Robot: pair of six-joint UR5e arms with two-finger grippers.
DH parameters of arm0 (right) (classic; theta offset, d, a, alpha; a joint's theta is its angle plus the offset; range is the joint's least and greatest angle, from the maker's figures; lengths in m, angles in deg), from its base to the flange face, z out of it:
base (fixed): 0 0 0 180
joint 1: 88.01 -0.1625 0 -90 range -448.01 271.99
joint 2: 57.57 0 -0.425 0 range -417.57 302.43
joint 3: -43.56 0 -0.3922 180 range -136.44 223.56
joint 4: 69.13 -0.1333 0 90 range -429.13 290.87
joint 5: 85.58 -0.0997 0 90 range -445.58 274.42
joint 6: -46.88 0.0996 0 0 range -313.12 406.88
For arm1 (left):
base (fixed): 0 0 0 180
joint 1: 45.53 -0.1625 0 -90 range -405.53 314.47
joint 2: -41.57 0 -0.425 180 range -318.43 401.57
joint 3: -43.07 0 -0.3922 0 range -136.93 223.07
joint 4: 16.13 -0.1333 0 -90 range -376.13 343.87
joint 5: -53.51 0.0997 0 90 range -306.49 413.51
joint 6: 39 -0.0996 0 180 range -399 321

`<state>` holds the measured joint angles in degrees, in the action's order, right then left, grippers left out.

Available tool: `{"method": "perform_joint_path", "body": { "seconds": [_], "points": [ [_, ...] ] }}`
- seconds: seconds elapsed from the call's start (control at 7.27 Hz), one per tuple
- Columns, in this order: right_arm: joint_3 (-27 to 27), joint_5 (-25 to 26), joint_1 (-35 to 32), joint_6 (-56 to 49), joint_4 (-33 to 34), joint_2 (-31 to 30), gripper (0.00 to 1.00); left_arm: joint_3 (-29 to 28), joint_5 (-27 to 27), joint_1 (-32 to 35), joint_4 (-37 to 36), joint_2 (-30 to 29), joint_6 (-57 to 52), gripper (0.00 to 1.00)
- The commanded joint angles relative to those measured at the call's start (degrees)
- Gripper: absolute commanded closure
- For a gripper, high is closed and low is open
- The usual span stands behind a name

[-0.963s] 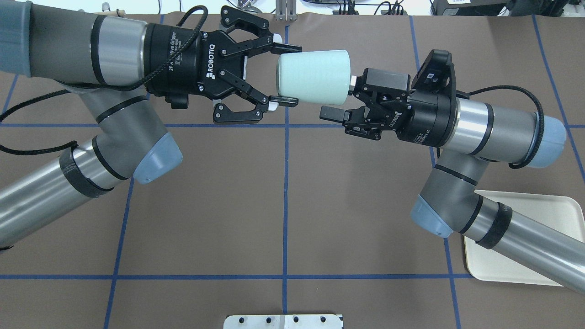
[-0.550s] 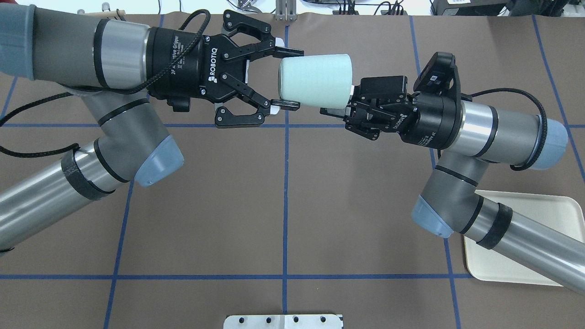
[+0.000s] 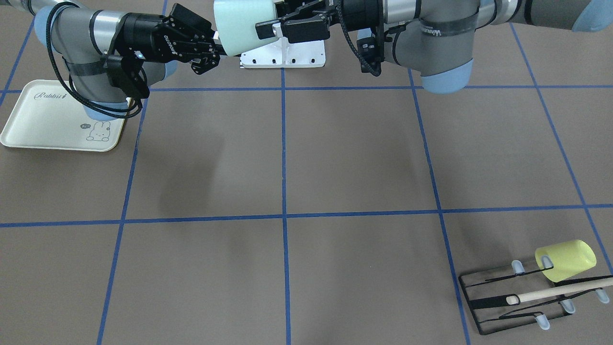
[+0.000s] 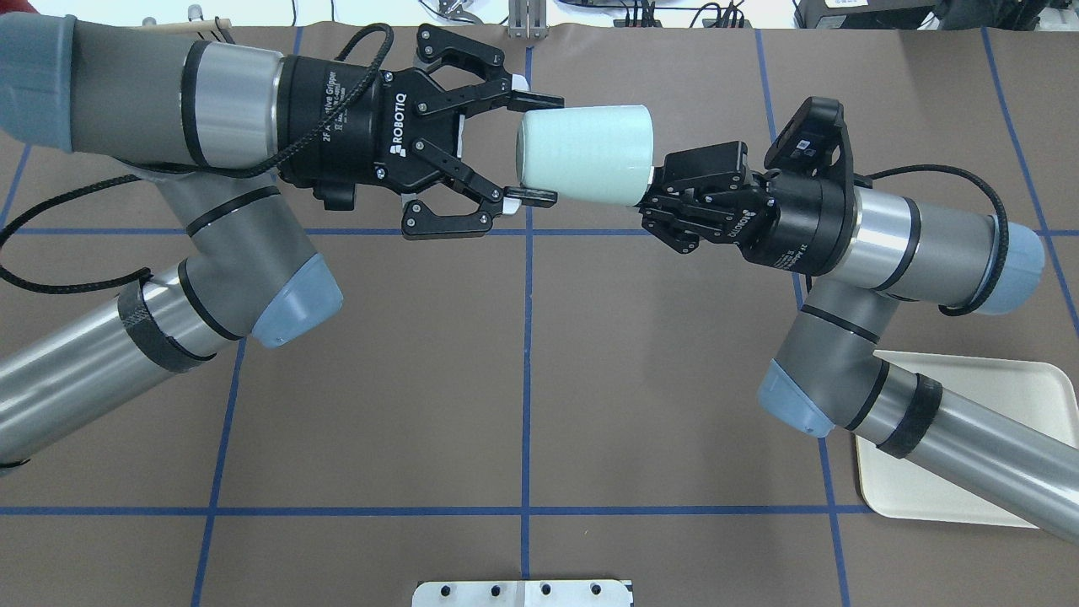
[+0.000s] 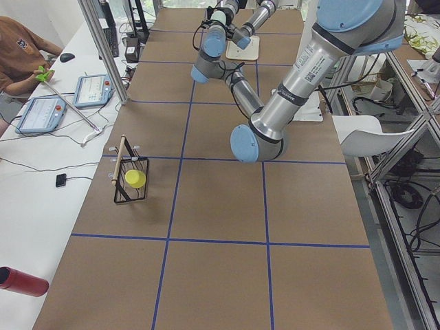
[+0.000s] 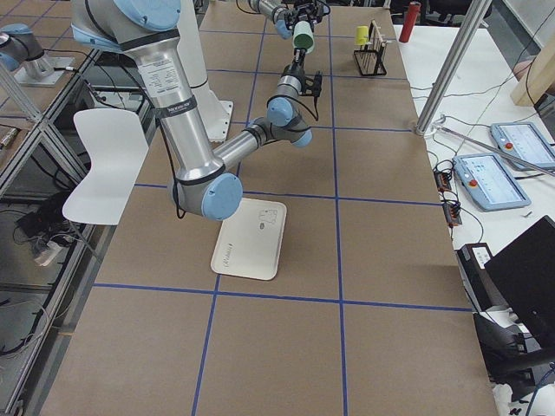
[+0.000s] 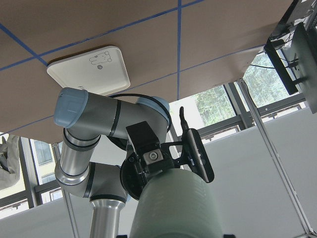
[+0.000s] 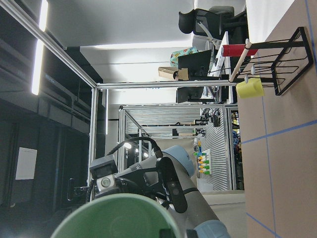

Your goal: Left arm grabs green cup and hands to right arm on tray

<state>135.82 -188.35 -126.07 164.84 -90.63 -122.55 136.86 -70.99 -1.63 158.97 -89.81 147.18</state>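
One green cup [image 4: 586,156], still left gripper's

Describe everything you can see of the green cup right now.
The green cup is a small, pale mint tumbler that looks like smooth plastic, handleless and slightly tapered. It lies on its side in mid-air above the table, with its narrow base towards the left gripper and its wider rim towards the right gripper. The right gripper is shut on the rim end. The left gripper's fingers are closed on either side of the base, still holding the cup.
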Motion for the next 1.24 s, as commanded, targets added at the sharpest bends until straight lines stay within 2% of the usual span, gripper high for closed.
{"method": "perform_joint_path", "body": {
  "seconds": [0.0,0.14,0.28,0.83,1.1],
  "points": [
    [0.1,0.1,0.0,0.6,-0.6,0.0,0.93,-0.1,0.6,-0.4,-0.1,0.1,0.0,1.0],
    [0.0,0.3,0.0,0.8,-1.1,0.0,1.0,0.1,0.6,-0.4,-0.1,0.0,-0.1,0.26],
    [0.0,0.3,0.0,0.9,-1.2,-0.1,1.0,0.3,0.7,-0.4,-1.5,-0.5,0.0,0.0],
    [0.6,0.4,-0.8,4.3,-1.3,-0.4,1.0,2.1,-0.2,0.3,-2.5,0.2,-0.2,0.0],
    [0.7,0.1,-3.0,4.7,-1.3,-3.3,1.0,2.8,-3.2,2.7,-2.6,2.0,-0.3,0.0]
  ]
}}
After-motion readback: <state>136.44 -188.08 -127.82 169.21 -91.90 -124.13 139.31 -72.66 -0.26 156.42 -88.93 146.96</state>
